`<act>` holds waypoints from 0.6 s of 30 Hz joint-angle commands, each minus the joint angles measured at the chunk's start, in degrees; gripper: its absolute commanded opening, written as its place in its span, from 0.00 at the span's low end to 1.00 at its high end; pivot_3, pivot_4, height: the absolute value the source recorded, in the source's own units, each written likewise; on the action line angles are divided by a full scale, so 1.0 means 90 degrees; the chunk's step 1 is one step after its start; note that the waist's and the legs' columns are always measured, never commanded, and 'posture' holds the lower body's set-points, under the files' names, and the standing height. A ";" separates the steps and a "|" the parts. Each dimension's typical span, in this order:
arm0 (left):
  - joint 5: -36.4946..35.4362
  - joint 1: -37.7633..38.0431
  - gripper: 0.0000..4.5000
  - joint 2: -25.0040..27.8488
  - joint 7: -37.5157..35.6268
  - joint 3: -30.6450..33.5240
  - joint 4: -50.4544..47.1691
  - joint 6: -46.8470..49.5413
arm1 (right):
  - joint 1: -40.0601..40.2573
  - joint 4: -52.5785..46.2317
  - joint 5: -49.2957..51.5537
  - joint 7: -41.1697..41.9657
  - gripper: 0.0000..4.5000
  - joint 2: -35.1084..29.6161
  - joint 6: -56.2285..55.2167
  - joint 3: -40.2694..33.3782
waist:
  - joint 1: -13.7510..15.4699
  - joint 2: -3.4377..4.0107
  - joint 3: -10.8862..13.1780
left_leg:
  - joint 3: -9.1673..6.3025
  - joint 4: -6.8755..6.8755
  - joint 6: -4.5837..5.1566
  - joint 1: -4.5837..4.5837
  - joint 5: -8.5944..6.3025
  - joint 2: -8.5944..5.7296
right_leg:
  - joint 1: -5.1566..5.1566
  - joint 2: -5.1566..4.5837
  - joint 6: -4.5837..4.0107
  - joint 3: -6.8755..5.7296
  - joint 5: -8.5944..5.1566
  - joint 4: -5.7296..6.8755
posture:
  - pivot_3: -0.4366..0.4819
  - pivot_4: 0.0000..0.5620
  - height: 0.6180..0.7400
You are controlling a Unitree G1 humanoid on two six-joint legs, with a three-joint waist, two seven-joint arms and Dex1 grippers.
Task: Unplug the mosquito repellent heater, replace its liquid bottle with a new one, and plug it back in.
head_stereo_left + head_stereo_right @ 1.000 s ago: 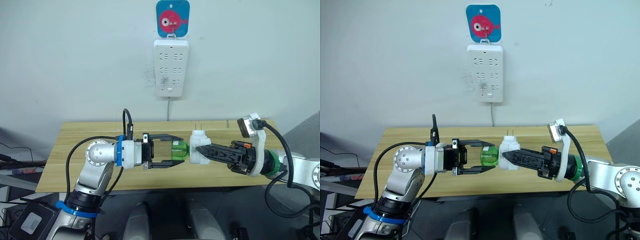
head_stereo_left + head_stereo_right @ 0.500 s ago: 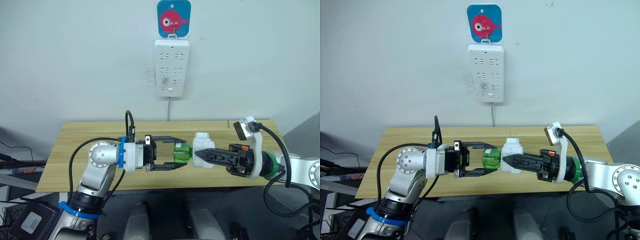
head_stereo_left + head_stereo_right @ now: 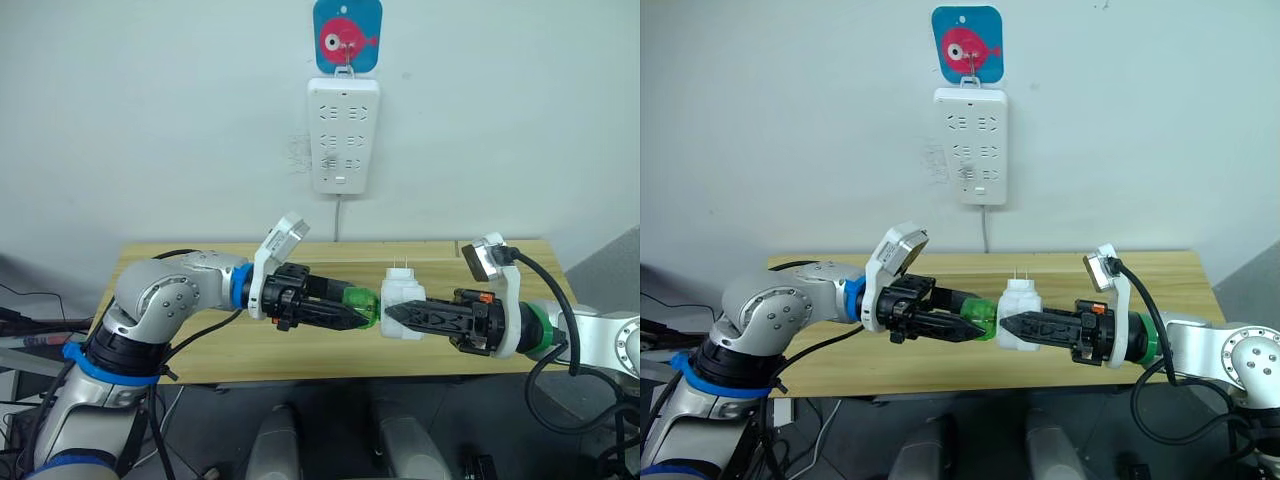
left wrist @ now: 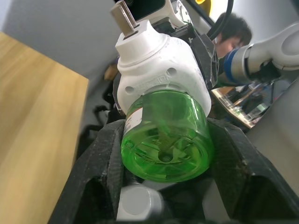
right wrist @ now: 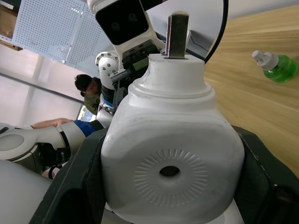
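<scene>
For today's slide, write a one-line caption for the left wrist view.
Left gripper clamps the green bottle screwed into the white heater, prongs up.

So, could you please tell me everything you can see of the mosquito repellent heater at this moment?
The mosquito repellent heater is a small white rounded unit that looks like glossy plastic, with a round hole ringed by fine radial ribs in its face and two metal prongs pointing up. It is unplugged, held above the wooden table. The right gripper clamps its body, and the left gripper grips the green translucent bottle seated in it.
</scene>
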 commanded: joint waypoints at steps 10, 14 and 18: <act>0.3472 0.1263 1.00 -0.1284 -0.0908 0.0311 0.0701 -0.8050 | 0.0038 -0.0177 0.0238 0.0072 0.67 -0.0032 -0.0125 -0.0204 | 0.0204 0.0001 -0.0001 | 0.0030 0.0009 0.0000 -0.0002 0.0000 0.0008 | 0.0001 -0.0028 0.0005 0.0024 0.0006 -0.0004 | 0.44 0.40 1.00; 0.3512 0.1201 1.00 -0.1395 -0.0974 0.0140 0.0810 -0.8410 | -0.0014 -0.0177 0.0238 0.0032 0.67 -0.0002 -0.0151 -0.0179 | 0.0219 0.0001 -0.0001 | 0.0032 0.0009 0.0000 -0.0002 0.0000 0.0007 | 0.0001 -0.0027 0.0008 0.0026 0.0008 -0.0004 | 0.44 0.39 1.00; 0.3496 0.1102 0.87 -0.1490 -0.1012 -0.0022 0.0921 -0.8515 | -0.0051 -0.0183 0.0238 -0.0006 0.67 0.0033 -0.0172 -0.0156 | 0.0218 0.0001 -0.0001 | 0.0026 0.0009 0.0000 -0.0001 0.0000 0.0004 | 0.0001 -0.0016 0.0008 0.0019 0.0008 -0.0003 | 0.43 0.40 1.00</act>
